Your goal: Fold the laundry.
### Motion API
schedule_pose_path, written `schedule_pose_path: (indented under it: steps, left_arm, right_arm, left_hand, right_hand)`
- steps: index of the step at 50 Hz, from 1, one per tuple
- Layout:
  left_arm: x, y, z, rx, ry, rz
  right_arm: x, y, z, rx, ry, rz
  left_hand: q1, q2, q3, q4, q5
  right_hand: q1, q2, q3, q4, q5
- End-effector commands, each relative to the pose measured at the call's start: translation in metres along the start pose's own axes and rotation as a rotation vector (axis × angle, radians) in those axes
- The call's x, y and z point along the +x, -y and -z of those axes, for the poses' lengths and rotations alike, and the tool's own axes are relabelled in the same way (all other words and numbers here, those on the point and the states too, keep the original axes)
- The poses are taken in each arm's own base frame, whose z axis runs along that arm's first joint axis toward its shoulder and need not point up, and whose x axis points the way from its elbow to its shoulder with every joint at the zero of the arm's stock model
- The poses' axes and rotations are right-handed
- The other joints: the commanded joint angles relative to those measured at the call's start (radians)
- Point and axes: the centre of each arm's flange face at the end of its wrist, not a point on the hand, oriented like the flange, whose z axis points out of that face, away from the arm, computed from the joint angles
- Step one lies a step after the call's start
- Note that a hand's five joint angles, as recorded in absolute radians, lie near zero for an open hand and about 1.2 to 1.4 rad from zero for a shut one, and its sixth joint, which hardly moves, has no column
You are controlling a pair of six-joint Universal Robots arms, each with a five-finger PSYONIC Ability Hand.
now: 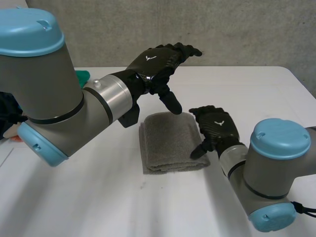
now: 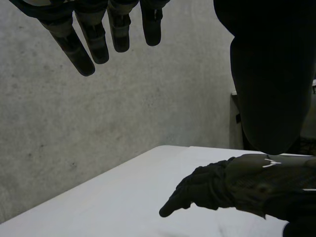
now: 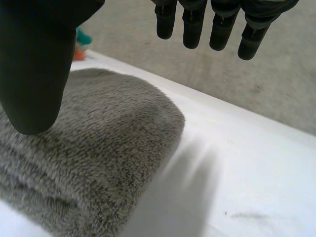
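White tabletop (image 1: 256,89), bare concrete wall (image 1: 247,29) behind, and the folded grey towel (image 1: 170,143) lies mid-table with free surface on every side. Left hand (image 1: 158,61) hangs by its far edge, fingers straight and spread; right hand (image 1: 216,129) is at its right edge, fingers loose and apart. Something green (image 1: 83,76) sits behind the left arm (image 1: 59,98), mostly hidden.

Grey arms (image 1: 44,84), light-blue caps (image 1: 29,24), black hands (image 1: 158,61) (image 1: 217,126)

Left hand (image 1: 157,63) raised above far edge of folded towel (image 1: 168,143); fingers straight, thumb pointing down. Right hand (image 1: 216,127) low at towel's right edge, fingers extended, thumb over the towel.
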Motion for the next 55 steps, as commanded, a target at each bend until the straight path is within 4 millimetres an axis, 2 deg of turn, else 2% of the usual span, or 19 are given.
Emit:
schedule_pose_path:
  steps: [1,9,17,19,20,21,27,31,35,36,39,40,43,44,45,47,48,52,55]
  left_arm:
    - [0.006,0.006,0.005,0.01,-0.011,-0.004]
    - [0.003,0.011,0.007,0.019,-0.001,-0.003]
    - [-0.001,0.013,0.007,0.023,0.003,-0.004]
    - [-0.002,0.012,0.007,0.022,0.0,-0.004]
    - [-0.002,0.012,0.007,0.021,0.0,-0.003]
    - [-0.003,0.011,0.007,0.018,0.0,-0.002]
    - [-0.006,0.012,0.007,0.022,0.005,-0.003]
    - [-0.01,0.015,0.007,0.031,0.01,-0.006]
    - [-0.012,0.017,0.006,0.038,0.009,-0.009]
    - [-0.013,0.018,0.006,0.039,0.01,-0.01]
    - [-0.014,0.017,0.006,0.038,0.012,-0.011]
    - [-0.015,0.017,0.006,0.037,0.014,-0.012]
    - [-0.016,0.016,0.005,0.035,0.017,-0.009]
    - [-0.017,0.015,0.005,0.032,0.019,-0.011]
    - [-0.018,0.014,0.005,0.031,0.021,-0.01]
    - [-0.018,0.013,0.004,0.028,0.021,-0.009]
    - [-0.019,0.011,0.003,0.024,0.025,-0.007]
    - [-0.023,0.009,0.002,0.018,0.033,-0.004]
    - [-0.024,0.008,0.003,0.014,0.036,-0.003]
  right_arm:
    - [0.005,-0.011,0.003,-0.073,-0.007,-0.133]
    - [-0.003,-0.032,-0.006,-0.13,0.036,-0.199]
    - [-0.01,-0.05,-0.017,-0.152,0.059,-0.132]
    - [-0.008,-0.052,-0.02,-0.15,0.047,-0.106]
    - [-0.007,-0.053,-0.022,-0.146,0.039,-0.094]
    - [-0.002,-0.052,-0.027,-0.132,0.013,-0.073]
    - [0.027,-0.035,-0.049,-0.022,-0.122,-0.06]
    - [0.05,-0.019,-0.072,0.077,-0.168,-0.072]
    - [0.085,-0.003,-0.097,0.152,-0.244,-0.082]
    - [0.101,0.004,-0.109,0.188,-0.277,-0.085]
    - [0.128,0.013,-0.126,0.228,-0.34,-0.096]
    - [0.147,0.017,-0.134,0.238,-0.388,-0.107]
    - [0.173,0.022,-0.147,0.252,-0.458,-0.122]
    - [0.192,0.027,-0.155,0.27,-0.504,-0.127]
    - [0.201,0.029,-0.159,0.28,-0.527,-0.129]
    - [0.22,0.03,-0.166,0.293,-0.577,-0.133]
    - [0.241,0.031,-0.17,0.304,-0.629,-0.136]
    - [0.283,0.026,-0.177,0.306,-0.713,-0.139]
    - [0.304,0.016,-0.178,0.296,-0.742,-0.132]
  left_hand:
    - [-0.01,-0.027,-0.034,-0.023,-0.048]
    - [-0.01,-0.027,-0.034,-0.023,-0.048]
    - [-0.01,-0.027,-0.034,-0.023,-0.048]
    - [-0.01,-0.027,-0.034,-0.023,-0.048]
    - [-0.01,-0.027,-0.034,-0.023,-0.048]
    - [-0.01,-0.027,-0.034,-0.023,-0.048]
    - [-0.01,-0.027,-0.034,-0.023,-0.048]
    - [-0.01,-0.027,-0.034,-0.023,-0.048]
    - [-0.01,-0.027,-0.034,-0.023,-0.048]
    - [-0.01,-0.027,-0.034,-0.023,-0.048]
    - [-0.01,-0.027,-0.034,-0.023,-0.048]
    - [-0.01,-0.027,-0.034,-0.023,-0.048]
    - [-0.01,-0.027,-0.034,-0.023,-0.048]
    - [-0.01,-0.027,-0.034,-0.023,-0.048]
    - [-0.01,-0.027,-0.034,-0.023,-0.048]
    - [-0.01,-0.027,-0.034,-0.023,-0.048]
    - [-0.01,-0.027,-0.034,-0.023,-0.048]
    - [-0.01,-0.027,-0.034,-0.023,-0.048]
    - [-0.01,-0.027,-0.034,-0.023,-0.048]
  right_hand:
    - [-0.046,-0.034,-0.03,-0.039,-0.048]
    - [-0.046,-0.034,-0.03,-0.039,-0.048]
    - [-0.02,-0.009,-0.004,-0.013,-0.022]
    - [0.32,0.331,0.335,0.326,0.318]
    - [0.662,0.673,0.677,0.668,0.66]
    - [1.171,1.182,1.187,1.178,1.169]
    - [1.176,1.187,1.192,1.183,1.174]
    - [1.176,1.187,1.192,1.183,1.174]
    - [1.176,1.187,1.192,1.183,1.174]
    - [1.176,1.187,1.192,1.183,1.174]
    - [1.176,1.187,1.192,1.183,1.174]
    - [1.176,1.187,1.192,1.183,1.174]
    - [1.176,1.187,1.192,1.183,1.174]
    - [1.176,1.187,1.192,1.183,1.174]
    - [1.176,1.187,1.192,1.183,1.174]
    - [1.176,1.187,1.192,1.183,1.174]
    - [1.176,1.187,1.192,1.183,1.174]
    - [1.176,1.187,1.192,1.183,1.174]
    - [1.176,1.187,1.192,1.183,1.174]
